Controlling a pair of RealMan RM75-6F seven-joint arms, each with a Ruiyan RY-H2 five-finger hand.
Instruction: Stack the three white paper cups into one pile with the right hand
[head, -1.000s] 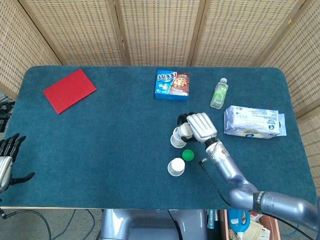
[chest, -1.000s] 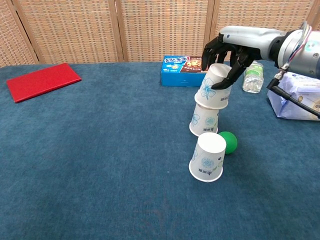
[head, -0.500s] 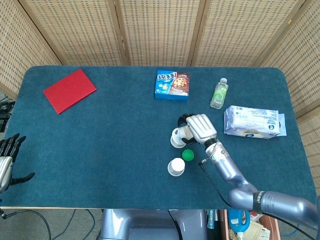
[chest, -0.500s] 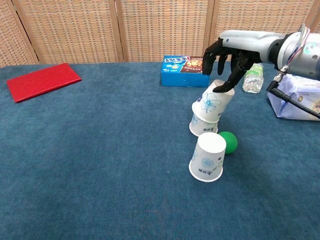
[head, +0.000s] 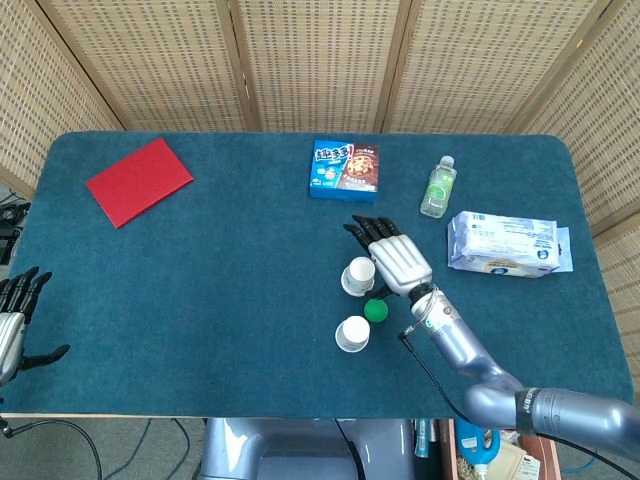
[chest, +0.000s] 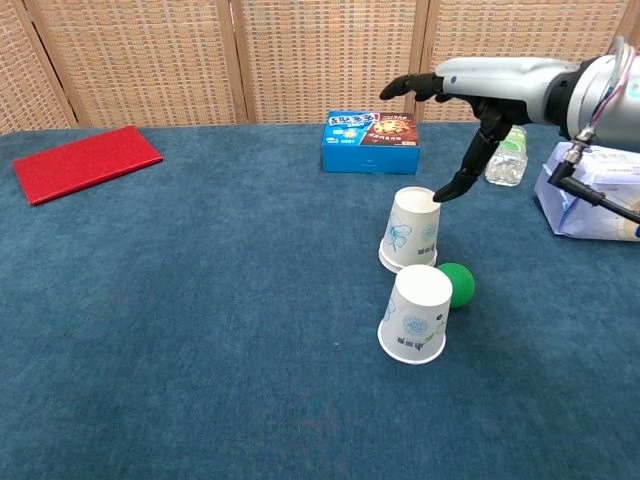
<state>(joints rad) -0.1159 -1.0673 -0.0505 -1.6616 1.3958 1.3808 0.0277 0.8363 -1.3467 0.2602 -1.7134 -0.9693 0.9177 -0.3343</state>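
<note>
Two white paper cups nested upside down form a pile in the middle of the blue table. A third white cup stands upside down just in front of it, apart. My right hand hovers over the pile with fingers spread and holds nothing; one fingertip hangs right at the pile's top edge. My left hand rests at the table's near left edge, fingers apart and empty.
A green ball lies between the two cup positions, on their right. Behind stand a snack box and a small bottle. A wipes pack lies right, a red book far left.
The right hand pushed the tilted upper cup down over the lower one, then let go and spread its fingers above the pile. The left hand has not moved.
</note>
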